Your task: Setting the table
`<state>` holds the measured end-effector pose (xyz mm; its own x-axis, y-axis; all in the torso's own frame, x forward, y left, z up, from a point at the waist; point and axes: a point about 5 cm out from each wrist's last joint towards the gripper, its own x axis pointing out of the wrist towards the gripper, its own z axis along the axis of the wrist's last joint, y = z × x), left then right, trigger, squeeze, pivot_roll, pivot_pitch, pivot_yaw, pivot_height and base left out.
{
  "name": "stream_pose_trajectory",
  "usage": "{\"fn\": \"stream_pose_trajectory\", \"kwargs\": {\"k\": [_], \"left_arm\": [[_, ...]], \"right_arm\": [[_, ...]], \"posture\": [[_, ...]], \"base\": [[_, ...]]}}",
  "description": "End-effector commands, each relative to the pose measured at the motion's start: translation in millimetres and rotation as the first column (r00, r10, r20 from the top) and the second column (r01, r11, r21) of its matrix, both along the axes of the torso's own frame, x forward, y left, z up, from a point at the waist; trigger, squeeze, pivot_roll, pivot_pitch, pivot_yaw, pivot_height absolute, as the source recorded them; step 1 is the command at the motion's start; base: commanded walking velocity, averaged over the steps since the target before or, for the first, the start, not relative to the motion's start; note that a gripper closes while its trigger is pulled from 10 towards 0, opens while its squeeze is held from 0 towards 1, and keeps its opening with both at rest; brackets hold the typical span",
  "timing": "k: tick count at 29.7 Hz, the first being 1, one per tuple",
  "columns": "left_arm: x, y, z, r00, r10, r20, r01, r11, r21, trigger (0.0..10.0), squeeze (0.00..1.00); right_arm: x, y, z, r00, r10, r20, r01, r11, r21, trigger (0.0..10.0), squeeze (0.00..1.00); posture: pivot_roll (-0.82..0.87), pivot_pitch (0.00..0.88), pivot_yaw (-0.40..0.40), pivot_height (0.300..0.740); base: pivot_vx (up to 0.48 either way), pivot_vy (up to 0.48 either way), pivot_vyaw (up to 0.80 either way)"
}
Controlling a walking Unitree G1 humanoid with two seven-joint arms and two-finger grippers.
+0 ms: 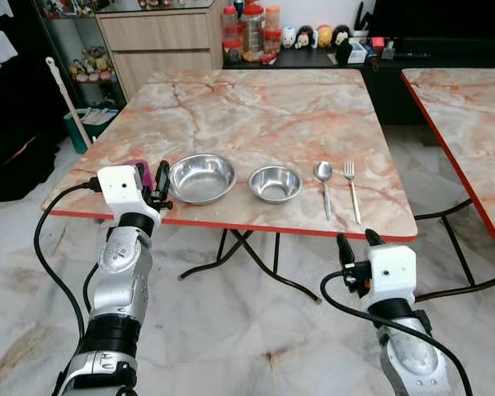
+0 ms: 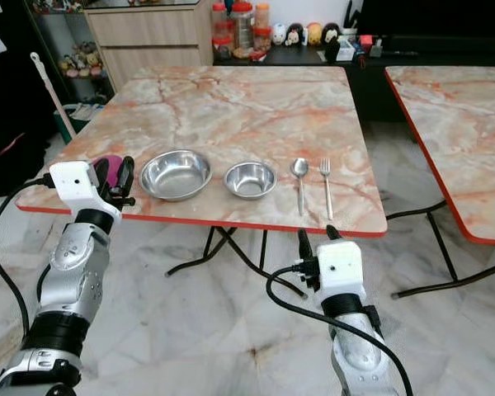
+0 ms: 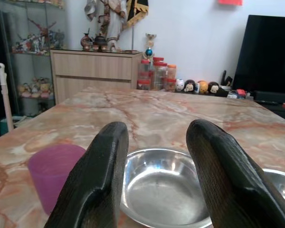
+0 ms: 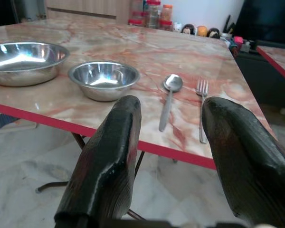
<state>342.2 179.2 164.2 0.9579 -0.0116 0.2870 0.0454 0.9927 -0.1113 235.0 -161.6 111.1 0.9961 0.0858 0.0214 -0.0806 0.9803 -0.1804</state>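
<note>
Your left gripper (image 1: pixel 158 191), fingers apart and empty, sits at the near left edge of the surface (image 1: pixel 264 115) just beside the purple cup (image 3: pixel 54 173) and large bowl (image 1: pixel 201 177); a careless reach could knock the cup off, while your right gripper (image 1: pixel 356 245) hangs parted in front of the fork (image 1: pixel 351 190).

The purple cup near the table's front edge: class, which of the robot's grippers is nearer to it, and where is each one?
Left. The left gripper is right beside the purple cup, at the table's front edge. The right gripper hangs higher than the edge, in front of the fork, far across.
</note>
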Motion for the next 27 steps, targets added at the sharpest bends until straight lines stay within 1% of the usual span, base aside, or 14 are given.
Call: {"fn": "stream_pose_trajectory", "kwargs": {"k": [1,5,8,9,10,11,13,15,17,19,21,23,27], "left_arm": [[-0.4,5.8,-1.8,1.0,0.012,-0.01,-0.011,1.0,0.018,10.0,0.0],[-0.2,6.3,-2.6,1.0,0.016,-0.013,-0.016,1.0,0.017,10.0,0.0],[0.6,6.0,-4.1,1.0,0.017,-0.021,-0.016,1.0,0.015,10.0,0.0],[1.1,5.5,-3.5,1.0,0.01,-0.02,-0.009,1.0,0.029,10.0,0.0],[1.3,5.6,-3.0,1.0,0.008,-0.019,-0.007,0.999,0.035,10.0,0.0],[1.4,6.3,-2.2,1.0,0.009,-0.017,-0.009,0.999,0.037,10.0,0.0],[1.3,7.0,-2.2,1.0,0.011,-0.017,-0.011,0.999,0.035,10.0,0.0],[0.9,8.8,-2.8,1.0,0.019,-0.019,-0.018,0.999,0.034,10.0,0.0],[0.7,9.0,-3.1,1.0,0.019,-0.02,-0.018,0.999,0.034,10.0,0.0],[0.7,9.3,-3.8,1.0,0.022,-0.022,-0.021,0.999,0.035,10.0,0.0],[0.9,9.6,-3.6,1.0,0.023,-0.021,-0.022,0.999,0.036,10.0,0.0],[1.1,10.6,-3.6,0.999,0.028,-0.021,-0.027,0.999,0.035,10.0,0.0],[1.4,12.0,-5.1,0.999,0.029,-0.028,-0.028,0.999,0.041,10.0,0.0]], "right_arm": [[0.4,6.6,2.9,1.0,0.028,0.015,-0.028,0.999,0.017,10.0,0.0],[-1.2,2.8,3.4,1.0,0.01,0.008,-0.01,0.999,0.043,10.0,0.0],[-2.6,2.1,4.1,0.999,0.04,-0.005,-0.039,0.996,0.081,10.0,0.0],[-2.9,-1.2,4.8,0.998,0.068,-0.018,-0.068,0.997,0.023,10.0,0.0],[-2.6,-4.8,6.6,0.997,0.076,-0.021,-0.076,0.997,-0.01,10.0,0.0],[-1.4,-10.0,13.2,0.996,0.089,-0.008,-0.089,0.995,-0.033,10.0,0.0],[-0.8,-11.5,16.9,0.995,0.101,-0.001,-0.101,0.994,-0.042,10.0,0.0],[0.8,-14.4,24.0,0.991,0.133,0.013,-0.132,0.988,-0.079,10.0,0.0],[1.1,-15.1,24.3,0.99,0.142,0.011,-0.14,0.987,-0.082,10.0,0.0],[0.0,-16.0,16.9,0.98,0.199,-0.003,-0.198,0.972,-0.127,10.0,0.0],[-0.8,-15.9,15.2,0.979,0.205,-0.01,-0.205,0.971,-0.122,10.0,0.0],[-1.5,-15.4,13.2,0.979,0.204,-0.018,-0.204,0.969,-0.139,10.0,0.0],[-4.2,-17.9,11.8,0.977,0.214,-0.019,-0.214,0.969,-0.123,10.0,0.0]], "posture": [[-0.08,0.0,0.054,0.74],[-0.08,0.007,0.055,0.74],[-0.09,0.011,0.061,0.74],[-0.08,0.018,0.056,0.74],[-0.08,0.018,0.056,0.74],[-0.08,0.018,0.056,0.74],[-0.09,0.019,0.057,0.74],[-0.1,0.021,0.056,0.74],[-0.1,0.021,0.056,0.74],[-0.09,0.023,0.05,0.74],[-0.08,0.027,0.05,0.74],[-0.09,0.026,0.052,0.74],[-0.09,0.025,0.055,0.74]], "base": [[0.0,0.0,0.0],[0.0,0.0,0.0],[0.0,0.0,0.0],[0.0,0.0,0.0],[0.0,0.0,0.0],[0.0,0.0,0.0],[0.0,0.0,0.0],[0.0,0.0,0.0],[0.0,0.0,0.0],[0.0,0.0,0.0],[0.0,0.0,0.0],[0.0,0.0,0.0],[0.0,0.0,0.0]]}}
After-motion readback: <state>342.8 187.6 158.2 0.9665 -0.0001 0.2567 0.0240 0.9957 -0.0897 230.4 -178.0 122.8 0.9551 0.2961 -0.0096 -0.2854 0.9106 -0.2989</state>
